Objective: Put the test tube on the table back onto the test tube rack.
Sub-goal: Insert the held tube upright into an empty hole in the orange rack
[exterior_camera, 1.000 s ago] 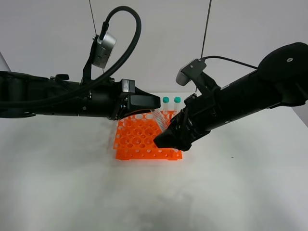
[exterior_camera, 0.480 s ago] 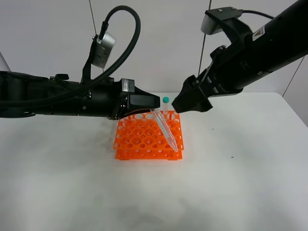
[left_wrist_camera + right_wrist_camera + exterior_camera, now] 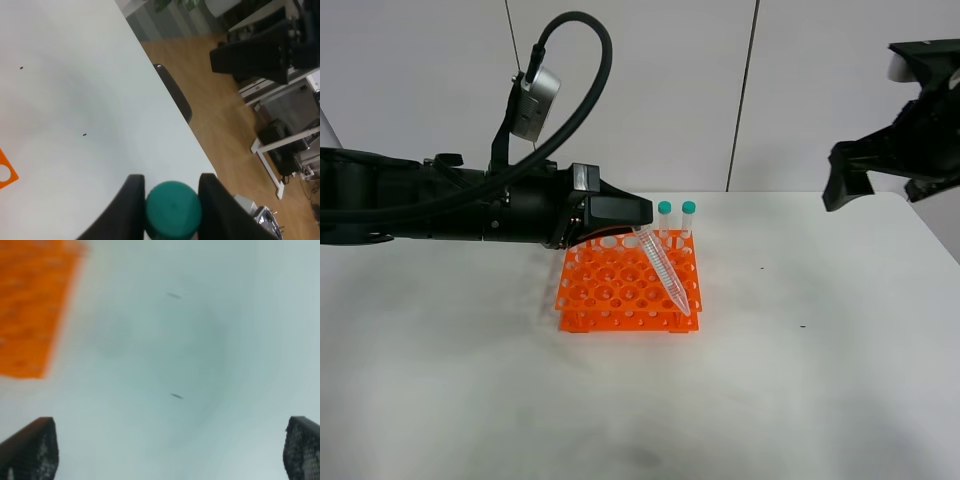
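While the test tube point(image 3: 663, 265) is hanging tilted over the orange test tube rack point(image 3: 610, 285), its teal screw cap point(image 3: 173, 210) is being pinched between the closed jaws of the left arm point(image 3: 450, 205). In the high view the tube's conical tip is pointing toward 5 o'clock and is lying at the rack's 4 o'clock corner; I cannot tell whether it is entering a hole. Two more capped tubes point(image 3: 676, 213) are standing upright along the rack's 1 o'clock edge. The right arm point(image 3: 930, 130) is holding its jaws wide apart and empty, well away at 2 o'clock above the white tabletop point(image 3: 770, 380). Insertion is the step in hand, I judge. The next move is calling for righting the tube over one hole, lowering it, then releasing.
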Controlling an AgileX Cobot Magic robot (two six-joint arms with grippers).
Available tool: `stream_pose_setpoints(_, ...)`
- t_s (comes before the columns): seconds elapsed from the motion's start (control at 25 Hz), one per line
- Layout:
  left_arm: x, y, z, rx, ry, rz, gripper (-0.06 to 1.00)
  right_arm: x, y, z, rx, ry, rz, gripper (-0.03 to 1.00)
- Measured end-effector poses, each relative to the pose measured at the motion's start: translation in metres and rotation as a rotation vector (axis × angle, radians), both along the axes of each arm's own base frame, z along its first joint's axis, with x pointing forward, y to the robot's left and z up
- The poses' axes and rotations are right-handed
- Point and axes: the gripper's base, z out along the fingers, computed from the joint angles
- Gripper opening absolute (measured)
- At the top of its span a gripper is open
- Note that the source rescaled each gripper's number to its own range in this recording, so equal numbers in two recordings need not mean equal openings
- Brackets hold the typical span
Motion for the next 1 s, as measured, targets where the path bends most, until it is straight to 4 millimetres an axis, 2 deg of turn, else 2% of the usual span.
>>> stream_pose_setpoints(0.12, 0.0, 0.0, 0.0, 0.001, 0.0, -0.001, 0.0, -0.004, -0.026, -0.002, -0.013, 0.064, -0.086, 1.0)
stream_pose_setpoints(0.2, 0.0, 0.0, 0.0, 0.001, 0.0, -0.001, 0.0, -0.009, -0.033, -0.004, -0.015, 0.121, -0.111, 1.0)
stream_pose_setpoints(0.36, 0.0, 0.0, 0.0, 0.001, 0.0, -0.001, 0.0, -0.013, -0.032, -0.002, -0.012, 0.131, -0.092, 1.0)
stream_pose_setpoints(0.48, 0.0, 0.0, 0.0, 0.001, 0.0, -0.001, 0.0, -0.026, -0.026, -0.002, -0.003, 0.129, -0.056, 1.0)
stream_pose_setpoints(0.64, 0.0, 0.0, 0.0, 0.0, 0.0, 0.0, 0.0, -0.062, -0.021, -0.009, 0.008, 0.142, -0.029, 1.0)
stream_pose_setpoints(0.84, 0.0, 0.0, 0.0, -0.001, 0.003, 0.001, 0.0, -0.128, -0.022, -0.034, 0.012, 0.158, -0.021, 1.0)
stream_pose_setpoints(1.0, 0.0, 0.0, 0.0, -0.001, 0.004, 0.001, 0.0, -0.177, -0.023, -0.052, 0.019, 0.01, -0.023, 1.0)
